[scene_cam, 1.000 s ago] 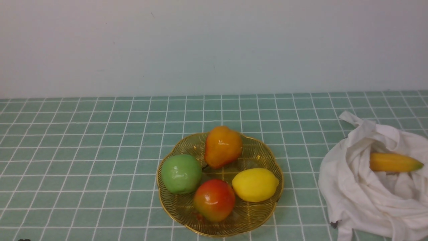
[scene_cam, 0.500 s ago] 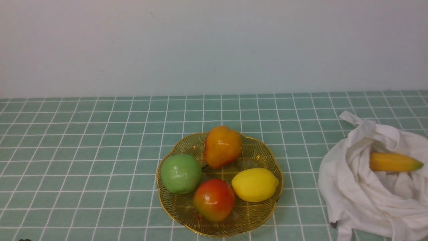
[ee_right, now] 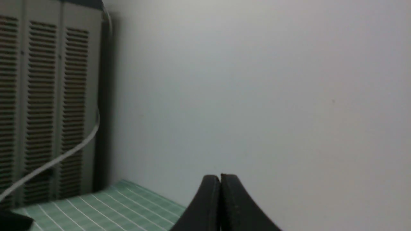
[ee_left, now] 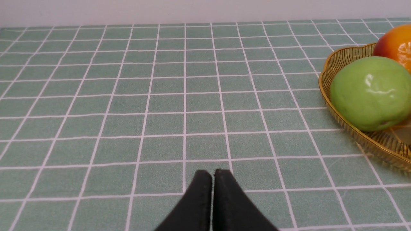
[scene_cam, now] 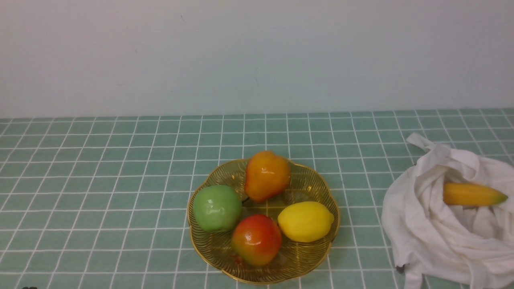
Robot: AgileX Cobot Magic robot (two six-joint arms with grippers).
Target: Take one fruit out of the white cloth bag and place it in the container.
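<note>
The red and yellow-green apple [scene_cam: 256,240] lies in the shallow golden wire dish [scene_cam: 307,182], well apart from the white cloth bag [scene_cam: 425,237]. Left gripper [ee_left: 212,173] and right gripper [ee_right: 220,178]: jaws together, empty. Risk: 4 fruits [scene_cam: 217,208] crowd the dish; any nudge may roll 1 out.

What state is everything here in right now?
golden wire dish, holds four fruits
red-yellow apple, in the dish
green apple, in the dish
orange pear, in the dish
lemon, in the dish
white cloth bag, open, slumped
banana, inside the bag
left end effector, shut, empty
right end effector, shut, empty
</note>
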